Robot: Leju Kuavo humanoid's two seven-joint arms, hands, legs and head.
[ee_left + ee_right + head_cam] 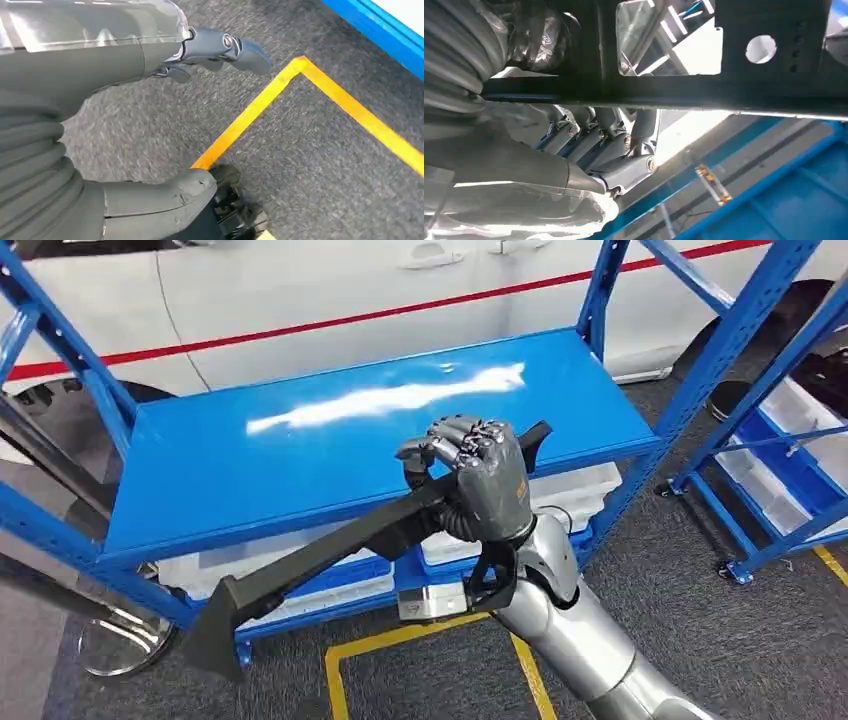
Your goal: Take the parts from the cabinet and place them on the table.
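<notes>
Head view: the right hand (478, 475) stands at picture centre, its fingers curled round a long black part (330, 540). The part is a flat, angular bar. From the hand it runs toward 8 o'clock, ending in a broad wedge-shaped foot at lower left, and a short tip projects past the fingers toward 2 o'clock. The hand grips it near that upper end, so most of the length hangs out to the hand's 8 o'clock side. Hand and part are seen in front of the blue shelf (300, 455) of the blue cabinet (700, 380); whether the part touches the shelf cannot be told. White bins (575, 490) sit on the level beneath. A white car body with a red stripe (330, 300) stands behind the cabinet. Yellow floor tape (390, 645) marks the grey carpet below.

Left wrist view: the left hand (210, 55) hangs over grey carpet (310, 165) with its fingers apart and nothing in it. Yellow tape (280, 95) forms a corner beneath it.

Right wrist view: the right hand's fingers (609, 145) wrap against the black part (704, 95), which crosses the picture as a dark beam with a round hole. Blue cabinet framing (784, 190) lies beyond.
</notes>
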